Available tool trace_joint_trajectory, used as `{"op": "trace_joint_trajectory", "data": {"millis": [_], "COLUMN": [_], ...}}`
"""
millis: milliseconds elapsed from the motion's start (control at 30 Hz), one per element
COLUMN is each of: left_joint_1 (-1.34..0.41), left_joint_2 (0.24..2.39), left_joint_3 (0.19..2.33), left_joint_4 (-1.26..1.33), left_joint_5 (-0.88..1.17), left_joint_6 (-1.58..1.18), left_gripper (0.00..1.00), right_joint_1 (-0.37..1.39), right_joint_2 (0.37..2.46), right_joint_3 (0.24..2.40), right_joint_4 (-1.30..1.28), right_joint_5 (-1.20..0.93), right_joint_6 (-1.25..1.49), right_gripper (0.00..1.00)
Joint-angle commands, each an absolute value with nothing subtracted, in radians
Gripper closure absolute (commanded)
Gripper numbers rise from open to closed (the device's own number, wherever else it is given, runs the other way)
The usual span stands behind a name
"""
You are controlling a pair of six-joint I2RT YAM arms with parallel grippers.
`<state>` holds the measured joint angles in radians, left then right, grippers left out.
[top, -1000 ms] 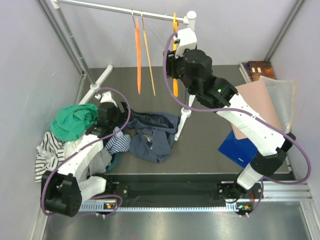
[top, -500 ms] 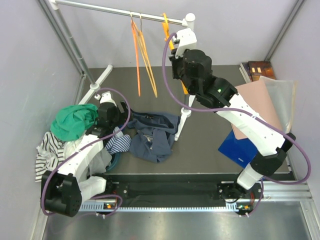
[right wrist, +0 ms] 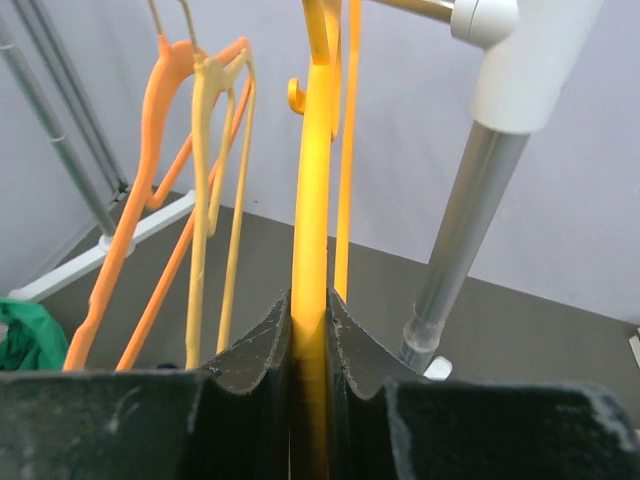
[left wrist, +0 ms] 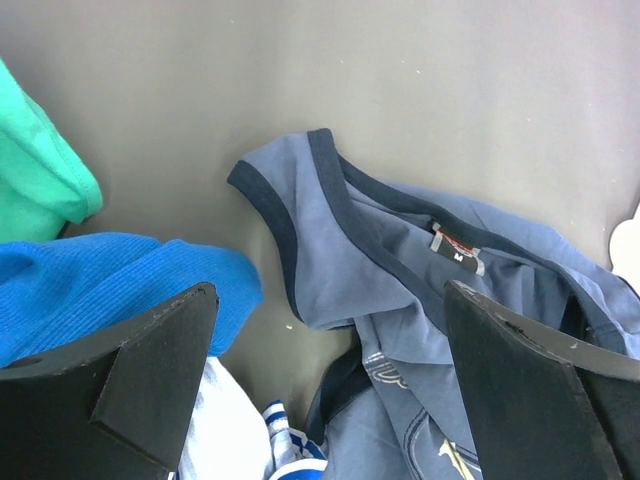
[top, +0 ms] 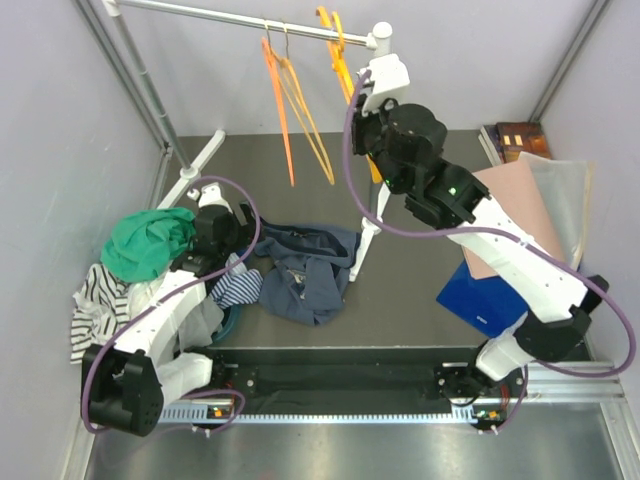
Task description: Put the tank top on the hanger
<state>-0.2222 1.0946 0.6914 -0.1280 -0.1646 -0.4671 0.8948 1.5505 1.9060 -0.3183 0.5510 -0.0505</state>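
- Top view first: the right gripper (top: pixel 362 92) is up high by the rail (top: pixel 230 17), right against the hanger (top: pixel 338 62). The hanger tilts, its top up at the rail, and from here I cannot tell whether the hook is over it.
- Beside it on the rail hang a redder orange hanger (top: pixel 280 120) and a pale yellow hanger (top: pixel 312 125), both swung at a slant.
- Down on the table (top: pixel 420 290) the tank top (top: pixel 305 270) lies crumpled, just left of the white rack post (top: pixel 366 238) and well apart from the hanger.
- The left gripper (top: pixel 243 231) sits low at the tank top's left edge, with the green garment (top: pixel 150 243) and the striped cloth (top: pixel 98 300) further left.
- Left wrist view now: the left gripper (left wrist: pixel 330 300) has its fingers (left wrist: pixel 150 370) wide apart with nothing between them. They hover over the tank top (left wrist: pixel 400 270), whose neckline and label tag (left wrist: pixel 455 245) face up.
- A bright blue cloth (left wrist: pixel 110 280) lies under the left finger, with the green garment (left wrist: pixel 35 170) at the left edge.
- Right wrist view: the right gripper (right wrist: pixel 310 310) is clamped tight on the hanger (right wrist: pixel 315 200), whose amber bar runs straight up from between the two pads.
- The redder orange hanger (right wrist: pixel 150 150) and pale yellow hanger (right wrist: pixel 205 200) hang to the left, and the rack post (right wrist: pixel 470 220) stands to the right.
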Motion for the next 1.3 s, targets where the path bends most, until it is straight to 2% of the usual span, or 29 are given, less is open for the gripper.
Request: {"op": "trace_joint_trajectory", "data": {"millis": [0,333,533,733,900,1033,1233,1267], "left_joint_1": [-0.213,-0.206,-0.204,-0.195,-0.170,-0.155,-0.153,-0.153], "left_joint_2": [1.084,1.184,1.342,1.480,1.581,1.657,1.716,1.724], "left_joint_3": [0.692,0.741,0.831,0.888,0.951,0.983,1.006,1.009], "left_joint_4": [-0.097,-0.029,-0.021,0.044,0.040,0.025,0.023,0.025], "left_joint_5": [-0.201,-0.196,-0.172,-0.164,-0.153,-0.160,-0.129,-0.120], "left_joint_6": [-0.446,-0.463,-0.491,-0.480,-0.472,-0.471,-0.485,-0.486], "left_gripper": [0.01,0.01,0.01,0.07,0.17,0.32,0.36,0.40], "right_joint_1": [0.913,0.913,0.913,0.913,0.914,0.913,0.913,0.913], "right_joint_2": [1.390,1.200,1.123,1.052,1.026,1.032,1.061,1.069], "right_joint_3": [1.789,1.522,1.356,1.256,1.194,1.140,1.094,1.092], "right_joint_4": [-0.201,-0.296,-0.333,-0.367,-0.397,-0.387,-0.354,-0.354], "right_joint_5": [0.469,0.368,0.338,0.316,0.305,0.273,0.210,0.201], "right_joint_6": [-0.064,-0.014,0.083,0.135,0.166,0.204,0.225,0.227], "right_gripper": [1.00,1.00,1.00,1.00,1.00,1.00,1.00,1.00]}}
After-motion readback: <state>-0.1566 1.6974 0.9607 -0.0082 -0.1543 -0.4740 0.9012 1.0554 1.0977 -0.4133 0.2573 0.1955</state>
